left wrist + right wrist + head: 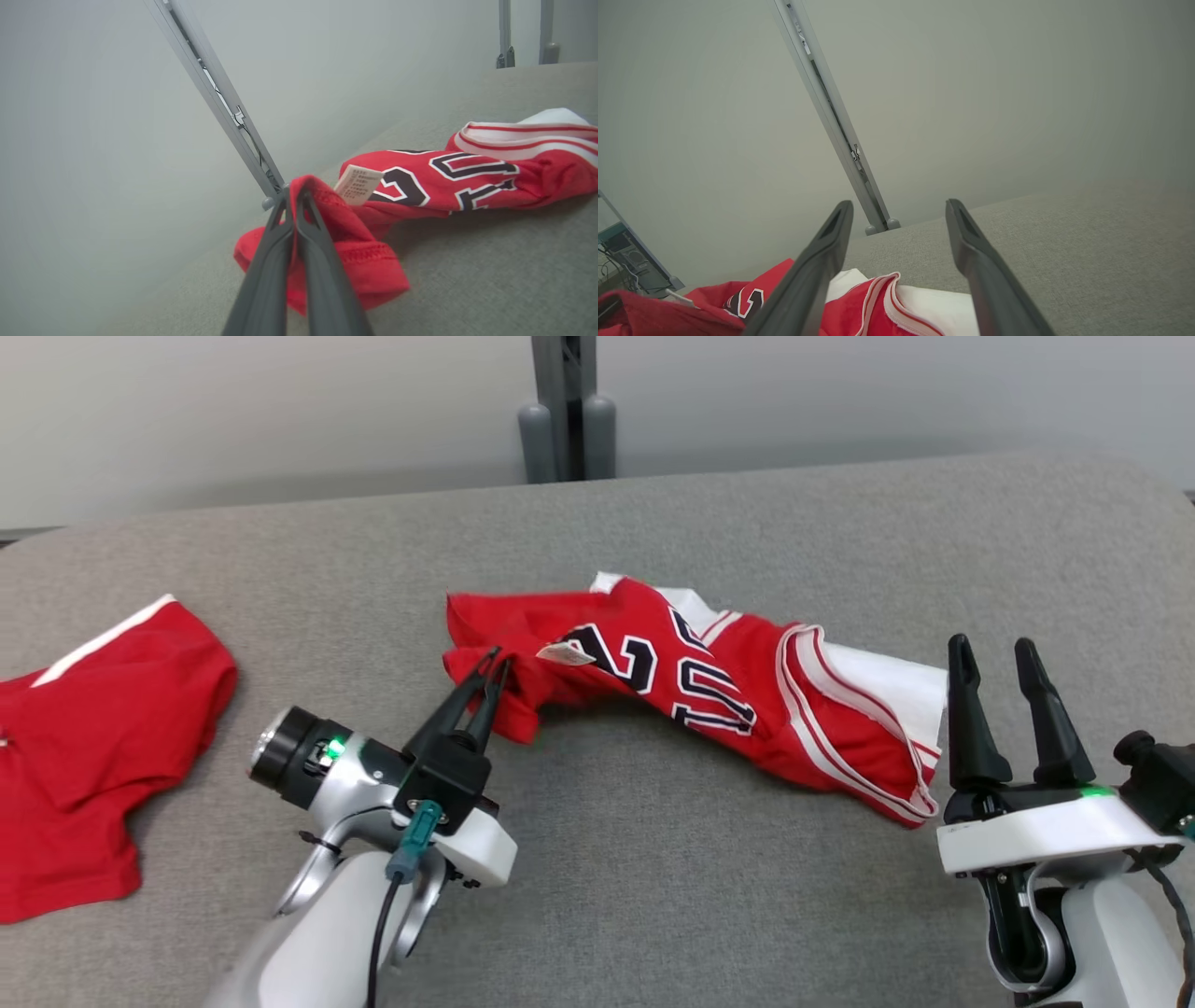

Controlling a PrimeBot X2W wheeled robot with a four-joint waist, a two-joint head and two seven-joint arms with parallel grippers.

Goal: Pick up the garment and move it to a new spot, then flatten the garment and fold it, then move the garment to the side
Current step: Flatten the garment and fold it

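The garment is a red basketball jersey with black-and-white lettering and white trim, lying crumpled across the middle of the grey table. My left gripper is shut on the jersey's left red edge; the left wrist view has the fingers pinching a raised fold of that garment at the left gripper. My right gripper stands open just right of the jersey's white end, nothing between its fingers. In the right wrist view the right gripper is open above the garment.
Red shorts with a white stripe lie flat at the table's left edge. A grey post stands behind the table's far edge against a pale wall. Bare grey cloth lies in front of the jersey.
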